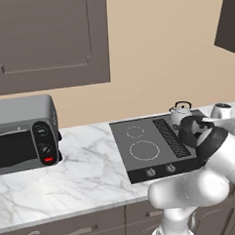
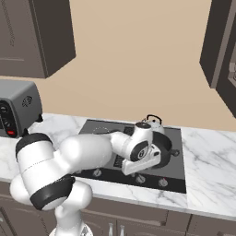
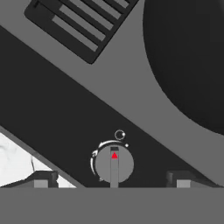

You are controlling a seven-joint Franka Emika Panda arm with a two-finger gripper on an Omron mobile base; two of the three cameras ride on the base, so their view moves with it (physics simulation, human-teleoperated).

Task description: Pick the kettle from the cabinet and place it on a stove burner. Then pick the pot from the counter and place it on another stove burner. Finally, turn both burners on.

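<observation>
Both vessels look placed: the kettle (image 1: pixel 180 111) sits at the back of the cooktop (image 1: pixel 141 152) and the pot (image 2: pixel 162 144) is on the right-hand burner area in front of it, dark and partly behind my arm. I judge the job has reached the burner-switching stage.

Hand view: a round grey knob (image 3: pixel 113 164) with a red pointer mark sits on the dark front strip of the cooktop, centred between my two fingertips. The tool (image 3: pixel 112 180) is spread wide, one fingertip (image 3: pixel 41 179) on each side of the knob, nothing held. The pot's dark curve fills the upper right of that view, the vent grille (image 3: pixel 83 22) the upper left, a corner of the white marble surface (image 3: pixel 17 159) lower left.

Key relation: the knob lies straight ahead along the tool's axis, between the fingers but clear of both. The knob's raised bar runs along the view's vertical, crosswise to the line between my fingertips, so closing should catch it flat.

Next, by my reckoning: back away from this knob, already turned, and go to the other burner's knob. Risk is clipping the pot, which is close by.
</observation>
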